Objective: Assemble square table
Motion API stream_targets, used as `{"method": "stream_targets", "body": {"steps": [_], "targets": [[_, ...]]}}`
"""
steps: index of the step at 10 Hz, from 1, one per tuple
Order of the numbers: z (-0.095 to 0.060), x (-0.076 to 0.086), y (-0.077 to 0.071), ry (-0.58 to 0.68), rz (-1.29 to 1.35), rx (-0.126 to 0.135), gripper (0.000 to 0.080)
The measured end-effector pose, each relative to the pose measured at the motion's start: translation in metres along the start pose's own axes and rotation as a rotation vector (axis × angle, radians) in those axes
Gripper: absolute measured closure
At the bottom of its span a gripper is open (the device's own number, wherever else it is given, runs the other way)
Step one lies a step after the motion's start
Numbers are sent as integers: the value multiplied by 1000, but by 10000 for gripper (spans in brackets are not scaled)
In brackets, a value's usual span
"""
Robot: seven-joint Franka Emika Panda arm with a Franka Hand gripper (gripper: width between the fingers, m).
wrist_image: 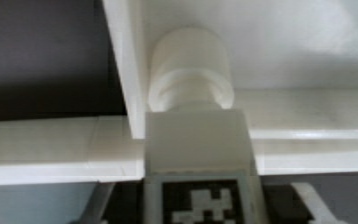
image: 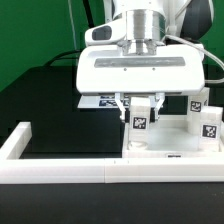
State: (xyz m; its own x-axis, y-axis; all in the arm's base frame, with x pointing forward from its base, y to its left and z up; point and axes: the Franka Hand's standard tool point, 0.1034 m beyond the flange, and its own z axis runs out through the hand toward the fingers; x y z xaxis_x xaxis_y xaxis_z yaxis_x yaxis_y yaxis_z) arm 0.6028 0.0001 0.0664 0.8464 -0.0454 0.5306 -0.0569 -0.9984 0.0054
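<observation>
White plastic leg block (image: 139, 116), tag facing the exterior camera, stands upright pinched in the gripper (image: 139, 102), its long axis vertical, directly over a corner of the square table top (image: 165, 140) on the black worktop (image: 50, 100).

black table (image: 45, 100) — white border rail (image: 60, 172), marker board (image: 100, 100)

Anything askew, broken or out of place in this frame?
Nothing stands out. The tool holds a tagged leg upright over the tabletop; two more legs stand upright at the exterior view's right.
</observation>
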Motion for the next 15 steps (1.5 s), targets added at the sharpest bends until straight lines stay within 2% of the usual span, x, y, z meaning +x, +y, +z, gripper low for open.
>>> {"method": "stream_targets", "body": {"steps": [4, 5, 6, 7, 11, 12, 14, 15], "targets": [[2, 1, -2, 2, 15, -3, 505], [2, 1, -2, 2, 15, -3, 324], [2, 1, -2, 2, 15, -3, 190], [2, 1, -2, 1, 15, -3, 162], [2, 0, -2, 1, 15, -3, 151], [3, -1, -2, -38, 19, 5, 151], [-13, 18, 4, -151, 49, 39, 151], [-12, 22, 3, -215, 61, 57, 151]]}}
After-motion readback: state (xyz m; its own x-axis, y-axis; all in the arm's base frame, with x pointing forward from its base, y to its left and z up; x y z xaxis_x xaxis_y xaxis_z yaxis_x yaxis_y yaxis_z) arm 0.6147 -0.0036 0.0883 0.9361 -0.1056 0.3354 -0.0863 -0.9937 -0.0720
